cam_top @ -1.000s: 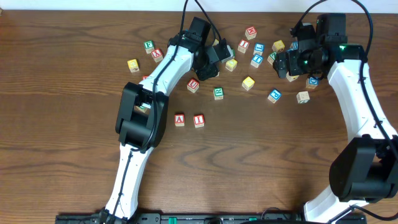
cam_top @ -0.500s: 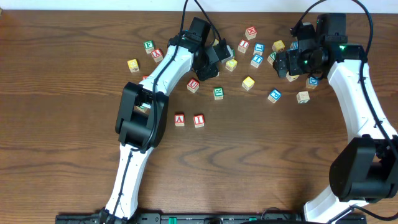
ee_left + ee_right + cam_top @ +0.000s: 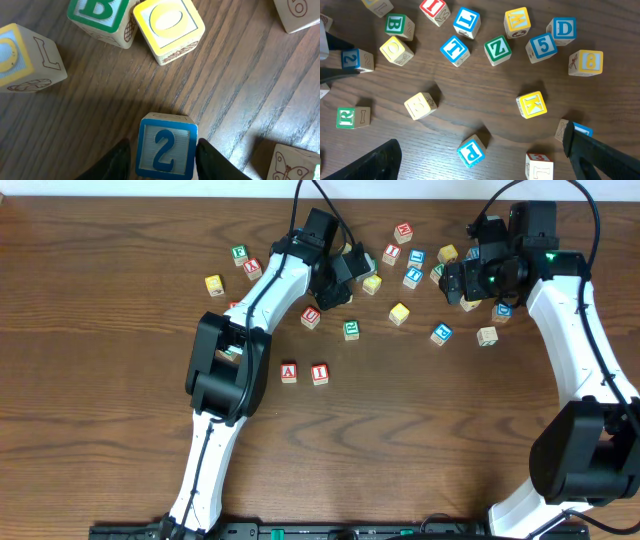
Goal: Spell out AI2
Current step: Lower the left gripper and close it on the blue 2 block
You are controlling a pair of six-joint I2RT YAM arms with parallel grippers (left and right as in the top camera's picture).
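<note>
Even bright light, soft short shadows, wrist-view edges slightly blurred

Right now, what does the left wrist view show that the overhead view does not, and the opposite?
Only the left wrist view: the blue 2 block, its numeral readable, between the fingers of the left gripper. Only the overhead view: the A block and the I block, side by side. Both: the wooden table and loose blocks on it.
</note>
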